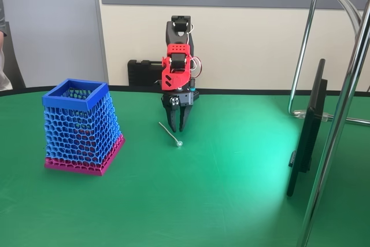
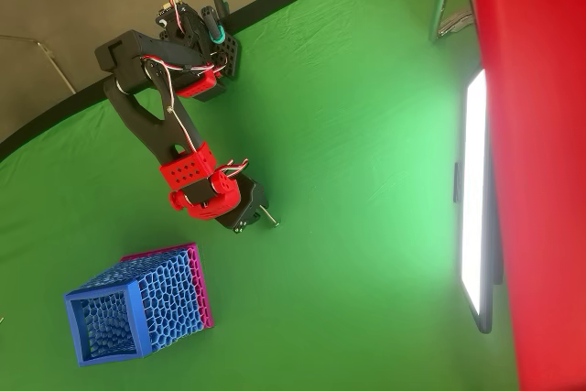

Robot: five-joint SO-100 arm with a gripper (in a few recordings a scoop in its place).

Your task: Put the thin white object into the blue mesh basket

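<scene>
The thin white object (image 1: 169, 133) lies flat on the green table, its shiny bead end pointing toward the camera in the fixed view. In the overhead view it is a short pale sliver (image 2: 269, 218) beside the fingers. My gripper (image 1: 177, 126) points straight down just behind the stick, its black fingers slightly apart and holding nothing; from above the gripper (image 2: 249, 219) sits under the red wrist. The blue mesh basket (image 1: 76, 95) stands upright on its pink base at the left of the fixed view, well clear of the gripper, and the basket (image 2: 137, 318) sits at the lower left from above.
A black screen (image 1: 309, 128) on a stand and chrome tubes (image 1: 341, 114) occupy the right side. A black case (image 1: 141, 73) rests behind the arm at the table's far edge. Open green cloth (image 1: 191, 201) lies between stick and basket.
</scene>
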